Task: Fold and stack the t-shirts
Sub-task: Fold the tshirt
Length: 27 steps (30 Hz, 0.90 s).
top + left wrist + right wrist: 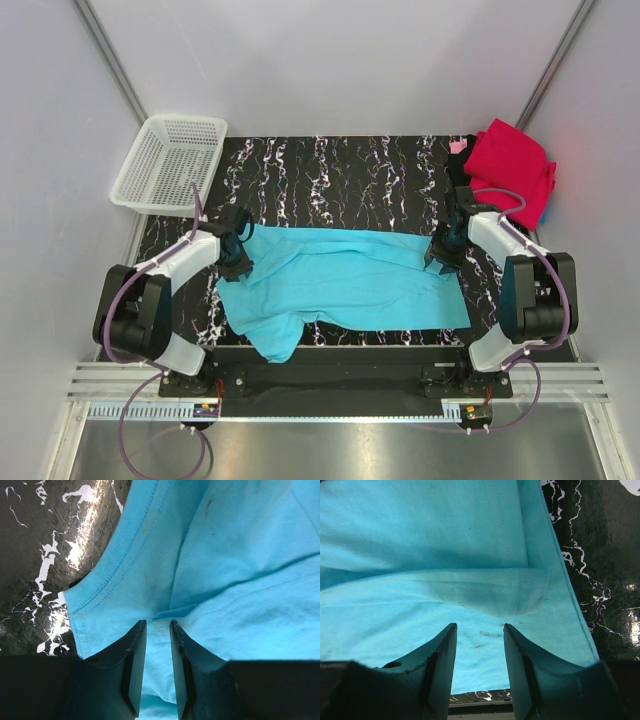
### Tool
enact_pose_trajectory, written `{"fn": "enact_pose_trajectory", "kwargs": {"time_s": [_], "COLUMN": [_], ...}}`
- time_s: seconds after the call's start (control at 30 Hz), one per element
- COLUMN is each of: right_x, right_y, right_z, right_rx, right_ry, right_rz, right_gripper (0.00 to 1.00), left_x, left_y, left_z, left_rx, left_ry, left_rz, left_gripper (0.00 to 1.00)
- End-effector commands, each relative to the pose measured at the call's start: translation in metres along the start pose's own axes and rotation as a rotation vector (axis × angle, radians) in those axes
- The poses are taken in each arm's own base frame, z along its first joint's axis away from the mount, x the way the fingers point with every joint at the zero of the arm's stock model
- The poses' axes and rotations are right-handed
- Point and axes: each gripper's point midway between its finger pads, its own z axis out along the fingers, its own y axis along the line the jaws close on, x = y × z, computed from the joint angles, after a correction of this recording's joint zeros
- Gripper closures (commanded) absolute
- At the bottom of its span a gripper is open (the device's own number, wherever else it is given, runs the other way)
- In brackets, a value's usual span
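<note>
- Turquoise t-shirt (350,280) is lying spread across the worktop (340,180) betw. both arms, partly doubled over. Fold is only getting started, I reckon.
- Left tool (156,622) is sitting at the collar end, narrow gap w/ cloth in it. Can't tell if it's pinching.
- Right tool (479,626) is standing apart over the hem end, gripping nothing.
- Red t-shirt (510,165) is waiting crumpled at far right corner. No stack yet.

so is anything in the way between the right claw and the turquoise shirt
Nothing visible. The right claw sits open directly over the turquoise t-shirt near its edge, with only bare cloth showing in the gap.
</note>
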Motion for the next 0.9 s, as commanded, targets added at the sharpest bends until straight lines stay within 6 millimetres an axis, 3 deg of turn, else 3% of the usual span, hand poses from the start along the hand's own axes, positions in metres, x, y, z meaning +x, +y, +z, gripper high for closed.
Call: {"fn": "enact_pose_trajectory", "kwargs": {"time_s": [0.0,0.57,0.87], "right_x": [-0.001,-0.002,-0.001], "right_y": [0.003,0.001,0.0], "right_z": [0.001,0.0,0.003], "right_rx": [-0.009,-0.002,0.008], "right_ry": [-0.008,-0.013,-0.008], "right_rz": [-0.008,-0.017,-0.012], "right_gripper": [0.5,0.5,0.5], "left_x": [-0.013,-0.004,-0.01], "left_y": [-0.011,-0.02,-0.019], "left_z": [-0.01,0.026,0.016], "left_rx": [0.054,0.042,0.051], "left_ry": [-0.045,0.028,0.0], "left_rz": [-0.007,0.028,0.035], "left_gripper": [0.69,0.71,0.9]}}
